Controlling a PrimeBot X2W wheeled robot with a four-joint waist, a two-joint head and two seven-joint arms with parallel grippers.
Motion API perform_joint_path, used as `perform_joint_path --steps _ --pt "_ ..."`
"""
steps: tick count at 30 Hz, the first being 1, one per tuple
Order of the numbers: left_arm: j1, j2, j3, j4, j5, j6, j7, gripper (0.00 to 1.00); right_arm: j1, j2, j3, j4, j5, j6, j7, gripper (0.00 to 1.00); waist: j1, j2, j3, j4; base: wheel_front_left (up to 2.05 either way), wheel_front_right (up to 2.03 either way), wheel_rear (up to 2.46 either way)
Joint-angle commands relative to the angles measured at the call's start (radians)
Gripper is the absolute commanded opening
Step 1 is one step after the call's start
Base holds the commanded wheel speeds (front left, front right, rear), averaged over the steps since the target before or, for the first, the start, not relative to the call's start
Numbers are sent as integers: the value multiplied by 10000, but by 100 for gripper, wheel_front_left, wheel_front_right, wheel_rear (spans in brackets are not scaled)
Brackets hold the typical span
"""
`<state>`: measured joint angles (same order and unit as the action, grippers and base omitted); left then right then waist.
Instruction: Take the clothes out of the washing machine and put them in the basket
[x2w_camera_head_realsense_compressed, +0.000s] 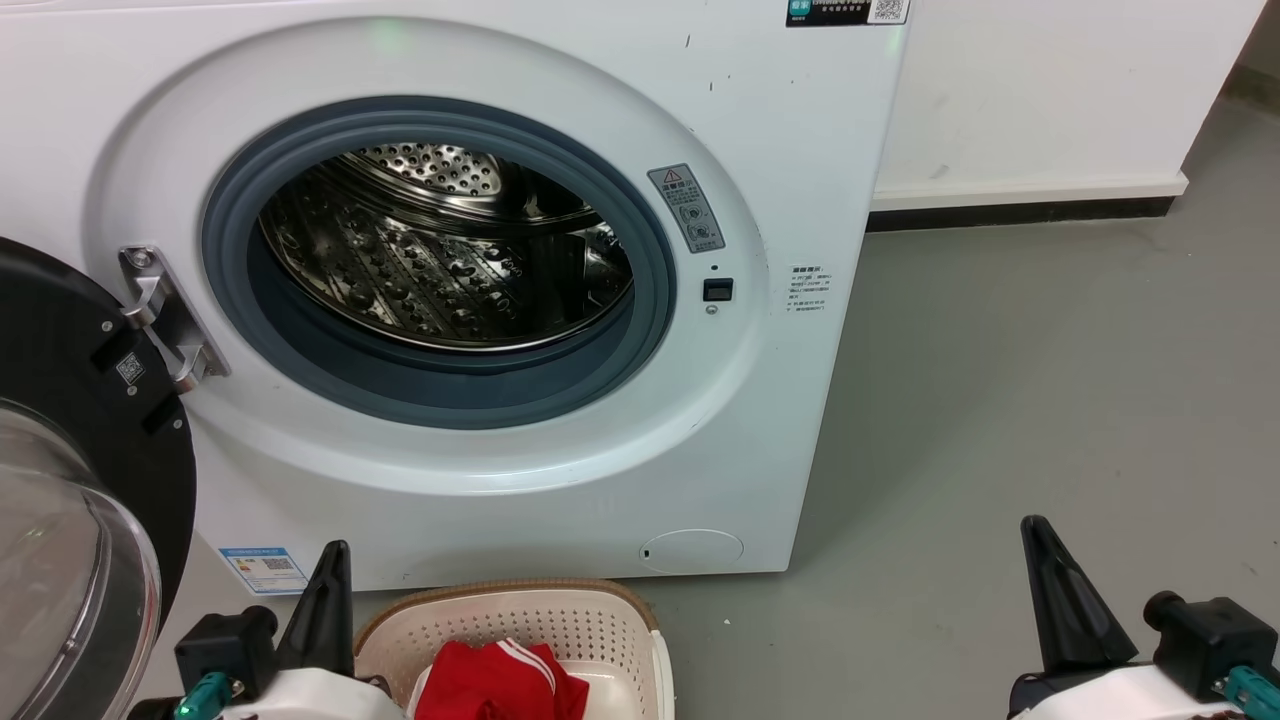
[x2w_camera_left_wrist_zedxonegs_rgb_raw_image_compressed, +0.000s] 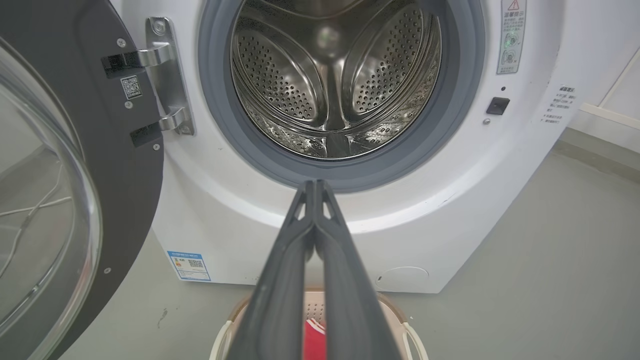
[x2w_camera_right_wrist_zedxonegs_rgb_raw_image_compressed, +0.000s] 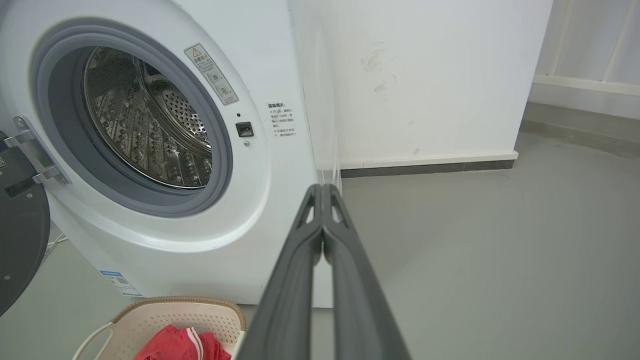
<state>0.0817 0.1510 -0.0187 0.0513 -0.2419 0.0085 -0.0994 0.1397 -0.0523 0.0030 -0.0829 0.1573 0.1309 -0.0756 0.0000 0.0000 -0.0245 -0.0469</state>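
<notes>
The white washing machine (x2w_camera_head_realsense_compressed: 500, 480) stands with its black-framed glass door (x2w_camera_head_realsense_compressed: 70, 480) swung open to the left. Its steel drum (x2w_camera_head_realsense_compressed: 440, 250) shows bare metal, with no fabric inside. Red clothes (x2w_camera_head_realsense_compressed: 500, 680) with white stripes lie in the cream basket (x2w_camera_head_realsense_compressed: 560, 615) on the floor in front of the washer. My left gripper (x2w_camera_head_realsense_compressed: 335, 555) is shut and holds nothing, just left of the basket. My right gripper (x2w_camera_head_realsense_compressed: 1035, 530) is shut too, over bare floor at the far right. The left wrist view looks straight into the drum (x2w_camera_left_wrist_zedxonegs_rgb_raw_image_compressed: 335, 80), above the basket (x2w_camera_left_wrist_zedxonegs_rgb_raw_image_compressed: 312, 310).
Grey floor (x2w_camera_head_realsense_compressed: 1050, 380) stretches to the right of the washer. A white wall with a dark skirting strip (x2w_camera_head_realsense_compressed: 1020, 212) runs behind it. The open door (x2w_camera_left_wrist_zedxonegs_rgb_raw_image_compressed: 75, 175) stands out over the floor on the left.
</notes>
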Motion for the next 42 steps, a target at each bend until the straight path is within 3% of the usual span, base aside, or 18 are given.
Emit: perform_joint_path --steps 1,20,42 --pt "-273 33 110 -89 -381 -48 34 0 -239 -72 -4 -59 452 0 31 0 0 0 2 6 0 0 0" --pt "-678 -220 386 365 -3729 -388 526 0 -861 -273 -11 800 4239 -1 277 0 0 0 46 79 0 0 0" --pt "-1079 -470 683 845 -6797 -707 1025 0 -1373 -364 -129 1542 7609 -1 580 0 0 0 97 165 0 0 0"
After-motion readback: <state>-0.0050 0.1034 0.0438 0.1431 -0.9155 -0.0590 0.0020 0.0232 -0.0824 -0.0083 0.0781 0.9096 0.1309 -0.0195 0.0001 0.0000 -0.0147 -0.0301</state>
